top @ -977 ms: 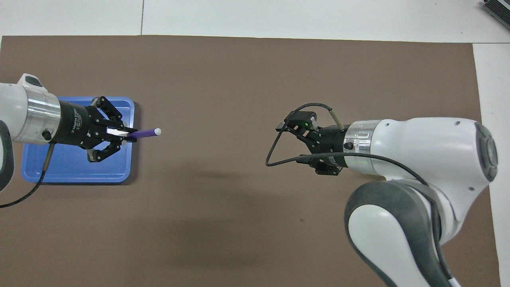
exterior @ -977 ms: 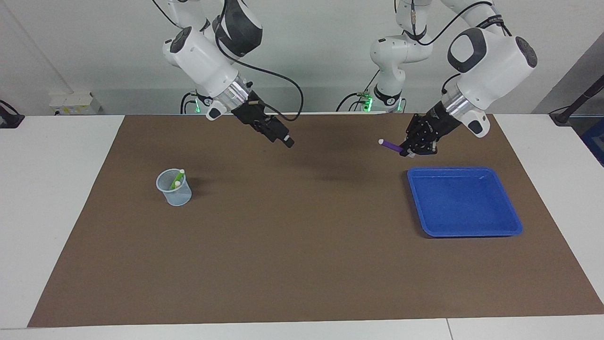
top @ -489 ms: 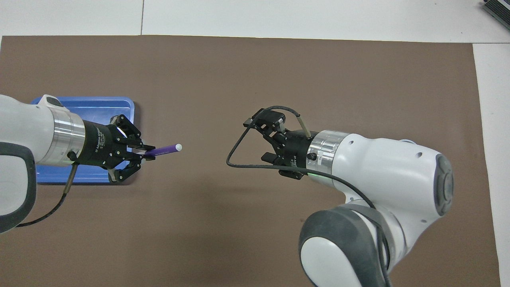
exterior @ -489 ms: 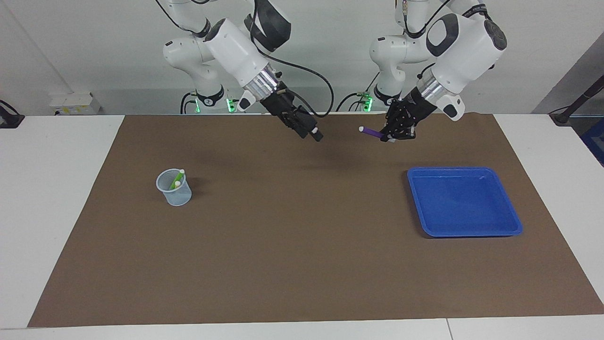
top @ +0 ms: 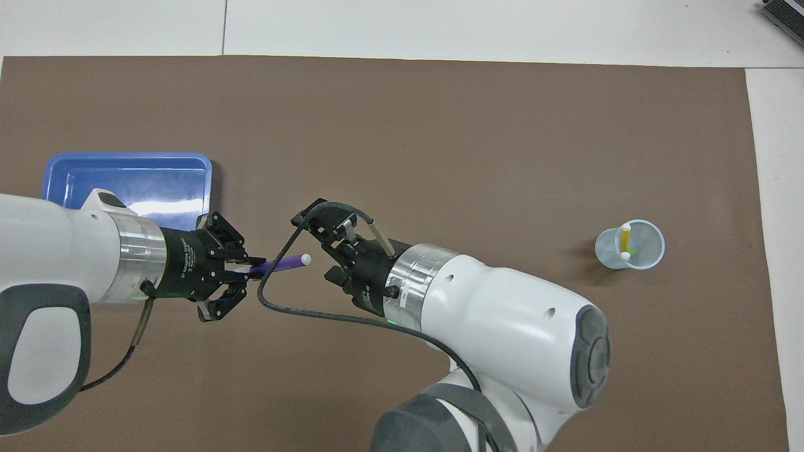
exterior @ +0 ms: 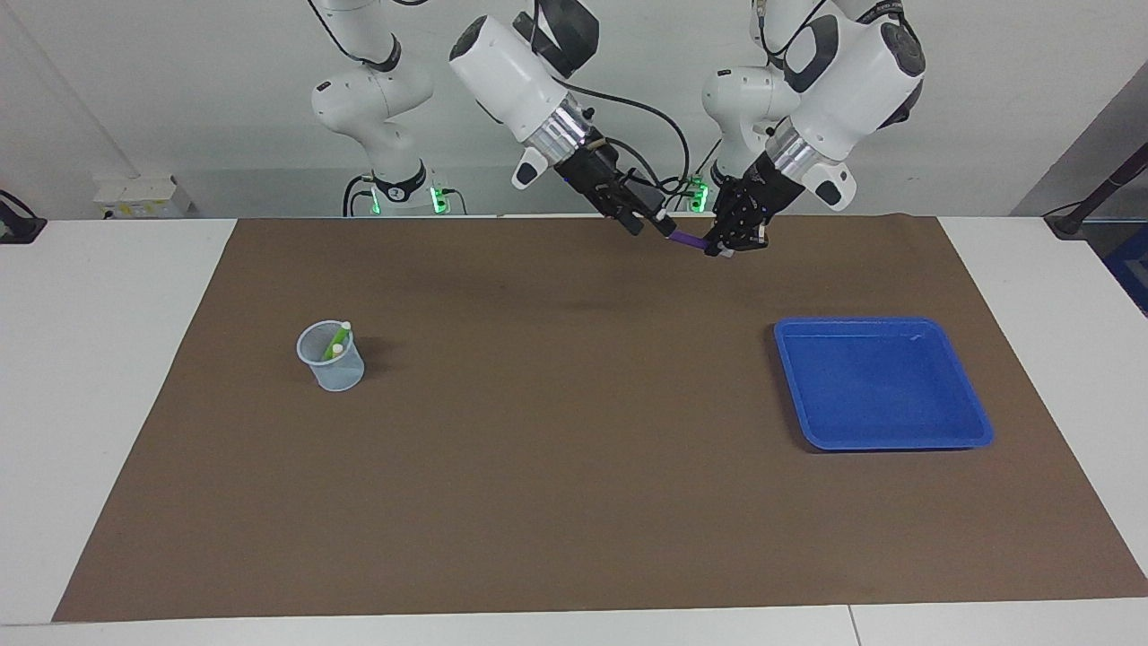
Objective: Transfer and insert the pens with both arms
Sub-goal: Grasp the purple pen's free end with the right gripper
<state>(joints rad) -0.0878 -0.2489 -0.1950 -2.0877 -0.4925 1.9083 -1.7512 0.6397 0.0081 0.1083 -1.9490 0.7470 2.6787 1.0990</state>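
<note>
A: purple pen (top: pixel 284 263) is up in the air over the brown mat (exterior: pixel 574 502), roughly midway between the two arms; left gripper (top: pixel 242 271) has its fingers closed on the barrel end, white cap sticking out free toward the right gripper (top: pixel 328 246); looks held that way so the other arm gets a clear end to take.

B: agreed, reads as the handover; right gripper's fingers spread open either side of the cap, not clamped as far as I can see; in the facing view its tips sit right at the pen's end.

A: poses: both arms stretched in toward each other and angled down, wrists nearly nose to nose over the mat near the robots' edge of the tabletop.

B: rest: yellow pen (top: pixel 625 238) and green pen (exterior: pixel 335 342) stand in the clear cup (top: pixel 630 245) toward the right arm's end; blue tray (exterior: pixel 973 431) toward the left arm's end.

A: so purple likely goes to the cup next; misalignment at the cap is the risk.
</note>
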